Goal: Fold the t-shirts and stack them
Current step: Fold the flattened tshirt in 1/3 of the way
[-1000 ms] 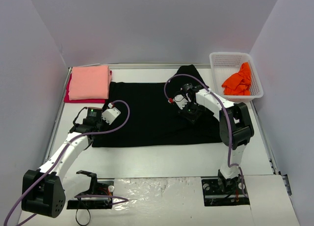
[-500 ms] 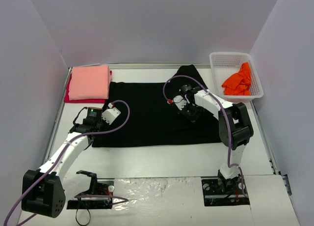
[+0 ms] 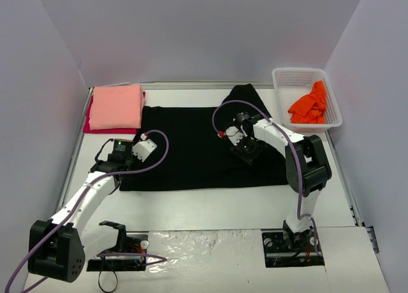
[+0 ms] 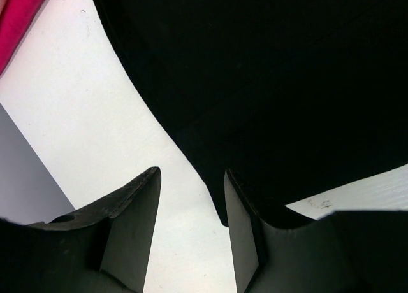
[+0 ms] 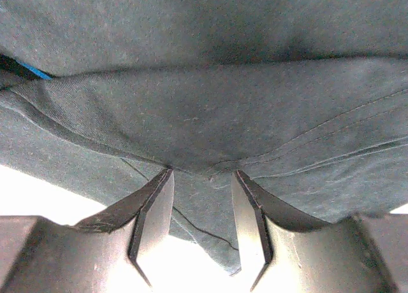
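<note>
- Top view's evenly lit from above, sharp, only soft faint shadows.
- The black t-shirt is a near-featureless dark patch there.
- Wrist views: table blown out white, bottom foreground kinda blurry.

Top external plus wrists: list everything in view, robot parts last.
black shirt: 1, black, spread flat mid-table
pink shirt: 1, salmon pink, folded, far left corner, on top of the red shirt
red shirt: 1, red, under the pink shirt, only its edges show
orange shirt: 1, bright orange, crumpled in the basket
basket: 1, white mesh, far right corner
table: 1, white
arms: 2, white and black, purple cables
left pincer: 1, black, open, at the black shirt's near left corner
right pincer: 1, black, open, tips at a fold of the black shirt
</note>
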You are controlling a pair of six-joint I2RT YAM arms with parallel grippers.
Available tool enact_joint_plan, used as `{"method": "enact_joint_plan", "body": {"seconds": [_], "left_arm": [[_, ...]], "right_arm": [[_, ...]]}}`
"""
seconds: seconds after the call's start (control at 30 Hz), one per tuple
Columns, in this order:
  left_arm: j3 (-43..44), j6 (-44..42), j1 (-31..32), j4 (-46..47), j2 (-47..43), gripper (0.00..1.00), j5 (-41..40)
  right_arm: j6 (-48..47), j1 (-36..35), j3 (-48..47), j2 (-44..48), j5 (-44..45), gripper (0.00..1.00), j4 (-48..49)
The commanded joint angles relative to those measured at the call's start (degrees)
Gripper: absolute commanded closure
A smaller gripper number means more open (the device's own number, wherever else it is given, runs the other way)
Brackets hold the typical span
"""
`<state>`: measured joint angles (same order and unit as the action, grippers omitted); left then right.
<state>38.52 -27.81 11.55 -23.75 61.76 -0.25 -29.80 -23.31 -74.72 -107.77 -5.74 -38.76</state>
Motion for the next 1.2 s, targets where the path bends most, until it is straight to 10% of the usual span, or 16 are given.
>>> {"method": "enact_joint_plan", "body": {"seconds": [0.0, 0.47, 0.83, 1.17], "left_arm": [[0.0, 0.7, -0.3, -0.4, -0.9, 0.57, -0.2], [0.1, 0.8, -0.3, -0.9, -0.6, 0.57, 0.3], [0.1, 0.5, -0.3, -1.7, -1.3, 0.57, 1.7], [0.3, 0.5, -0.2, -1.8, -0.7, 0.57, 1.8]], "right_arm": [[-0.1, -0.3, 1.2, 2.1, 1.1, 0.62, -2.4], [0.3, -0.2, 3.0, 1.9, 2.7, 0.64, -1.1], [1.9, 0.0, 1.2, 2.6, 5.0, 0.99, 0.3], [2.0, -0.3, -1.8, 3.1, 5.6, 1.00, -0.5]]}}
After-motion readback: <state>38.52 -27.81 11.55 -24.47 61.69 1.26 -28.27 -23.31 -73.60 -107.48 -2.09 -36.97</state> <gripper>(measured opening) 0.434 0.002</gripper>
